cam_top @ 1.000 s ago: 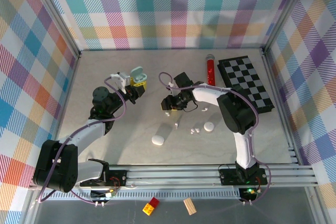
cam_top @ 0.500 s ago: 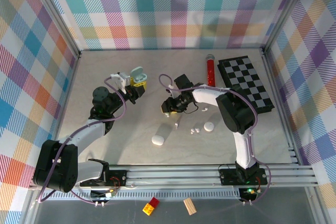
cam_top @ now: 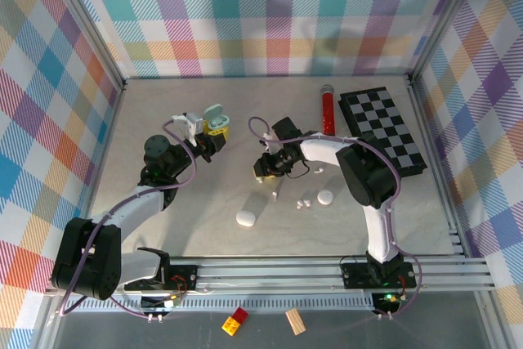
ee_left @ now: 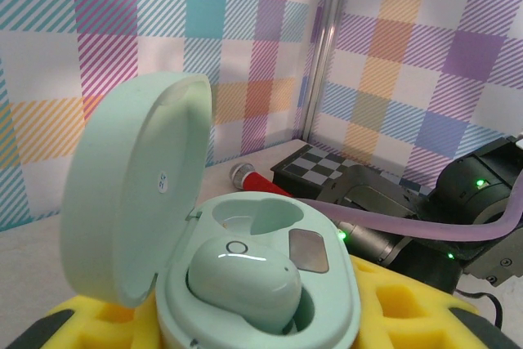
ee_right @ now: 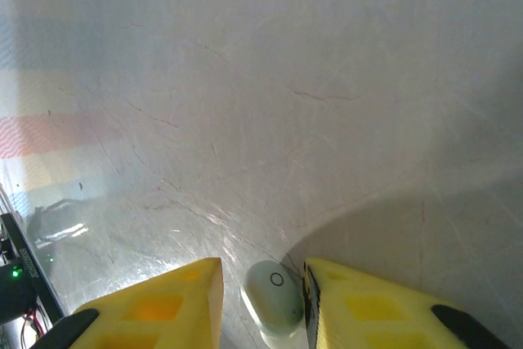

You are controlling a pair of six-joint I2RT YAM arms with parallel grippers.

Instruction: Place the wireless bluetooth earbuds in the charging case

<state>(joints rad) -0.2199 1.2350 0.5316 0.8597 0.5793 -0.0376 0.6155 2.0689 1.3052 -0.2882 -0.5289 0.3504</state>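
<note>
Overhead first: the left pincer (cam_top: 216, 131) holds the mint charging case (cam_top: 215, 112) over on the left side of the counter (cam_top: 155, 221), with the lid flipped open. The right pincer (cam_top: 263, 167) is down at the counter around the middle. Nearer the arms there's a scatter of white stuff: a white case (cam_top: 245, 218), a white pebble (cam_top: 325, 197) and a couple of tiny white earbuds (cam_top: 303, 202). The red tube (cam_top: 327, 108) and the checkerboard (cam_top: 384, 128) sit at the back right, well apart from all this.

On the left wrist cam, the mint charging case is clamped between the yellow foam pads (ee_left: 404, 296), with its lid (ee_left: 135, 194) standing up. One mint earbud (ee_left: 243, 274) is already seated in the nearer pocket. The far pocket (ee_left: 245, 217) is empty.

On the right wrist cam, the second mint earbud (ee_right: 274, 298) lies on the counter between that pincer's yellow pads (ee_right: 368, 308). The jaws stand narrow around it. It touches one pad, but a thin strip of counter shows on the other side, so I honestly can't tell if it's pinched yet.

As for handling, I'd guess this thing weighs next to nothing, and it has a hard, glossy shell. That means slippery, so any off-centre squeeze could squirt it out sideways. I'd take it across the fat part of the body, low down near the counter, with a gentle squeeze, and let the foam do the work. It probably needs to arrive the right way round to drop into that empty pocket.
</note>
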